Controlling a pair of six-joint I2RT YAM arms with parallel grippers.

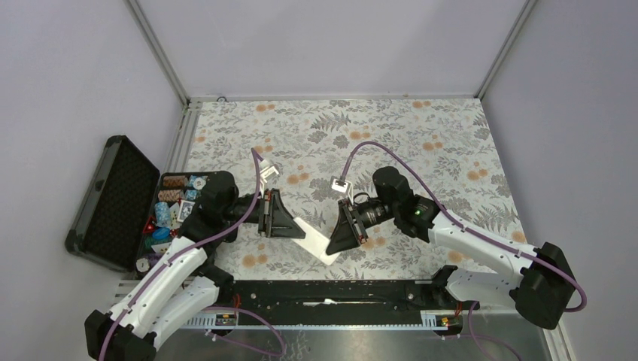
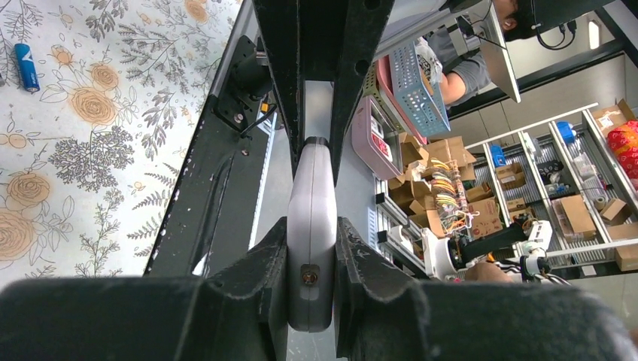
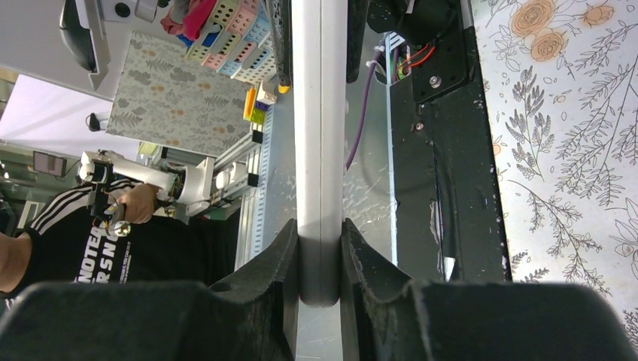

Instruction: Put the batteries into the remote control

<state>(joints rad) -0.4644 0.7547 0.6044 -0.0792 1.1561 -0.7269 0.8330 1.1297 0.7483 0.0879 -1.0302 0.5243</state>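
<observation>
The remote control point(image 1: 312, 237), a slim white slab, sits toward 6 o'clock from the table's middle and slants from 10 o'clock to 4 o'clock. Its upper end is pinched by the left gripper point(image 2: 311, 248) and its lower end by the right gripper point(image 3: 320, 256). One battery point(image 2: 25, 66), a small blue cylinder, lies flat on the floral cloth, at 10 o'clock in the left wrist view

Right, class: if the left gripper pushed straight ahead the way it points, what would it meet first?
Most likely the right gripper, clamped on the far end of the remote control that the left gripper also holds.
</observation>
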